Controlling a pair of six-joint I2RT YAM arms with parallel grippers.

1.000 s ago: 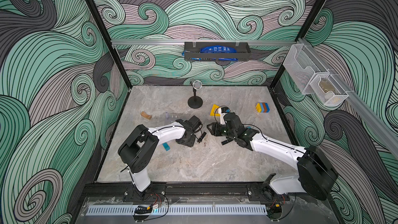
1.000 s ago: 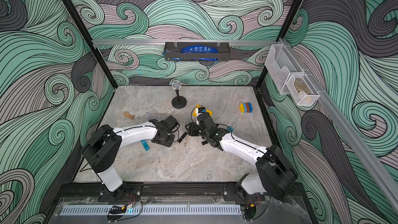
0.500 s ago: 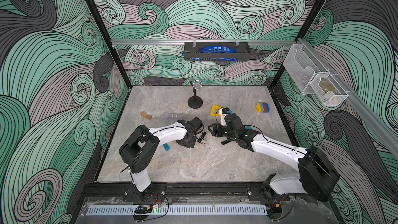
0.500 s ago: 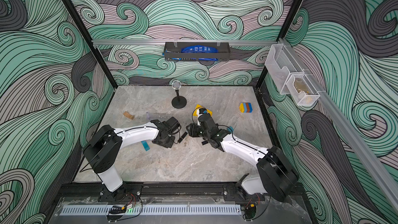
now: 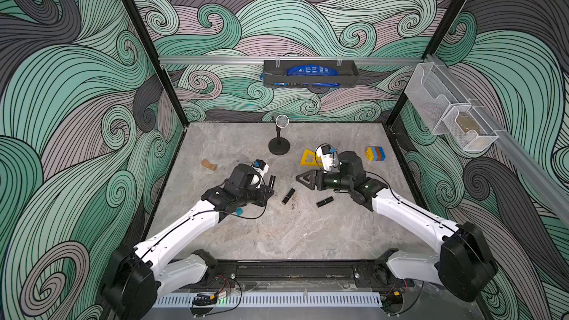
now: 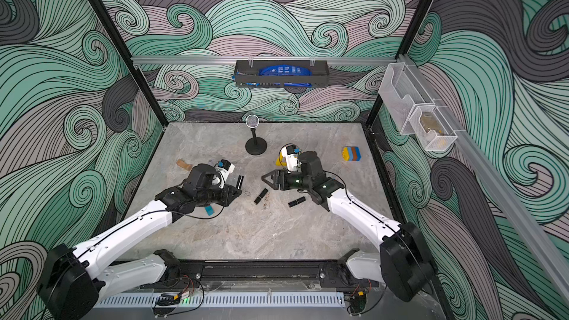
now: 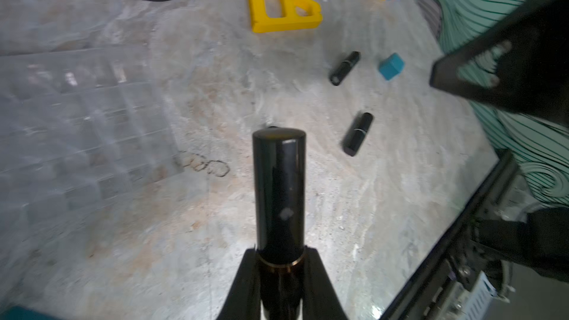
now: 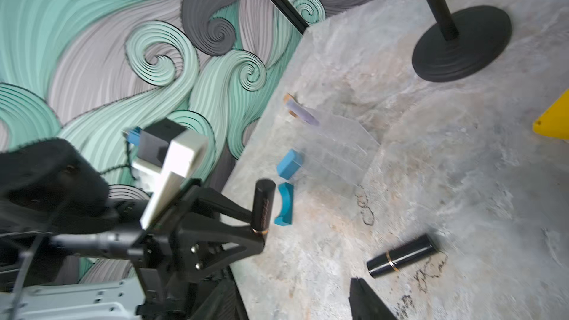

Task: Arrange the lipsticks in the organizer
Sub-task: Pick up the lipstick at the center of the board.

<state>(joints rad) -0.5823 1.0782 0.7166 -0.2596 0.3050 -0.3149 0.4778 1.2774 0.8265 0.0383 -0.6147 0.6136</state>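
My left gripper (image 7: 280, 257) is shut on a black lipstick (image 7: 278, 192), gripped at its gold seam with the upper half sticking out past the fingers. In both top views this lipstick (image 5: 271, 181) (image 6: 240, 181) shows at the left gripper (image 5: 270, 192). Two more lipsticks (image 5: 288, 196) (image 5: 324, 201) lie on the table between the arms. My right gripper (image 5: 300, 178) hangs open above them, holding nothing. The clear organizer (image 7: 77, 124) (image 8: 338, 149) lies beside the held lipstick, with no lipstick showing in its compartments.
A black microphone stand (image 5: 279, 146) is at the back. A yellow triangular frame (image 5: 309, 158) and a coloured block stack (image 5: 376, 153) sit behind the right arm. Two blue blocks (image 8: 288, 164) (image 8: 284, 204) and a lilac piece (image 8: 301, 113) lie by the organizer. A wooden piece (image 5: 208, 164) is far left.
My left gripper has closed on a lipstick. The right gripper's jaws have opened wider. Both arms have risen.
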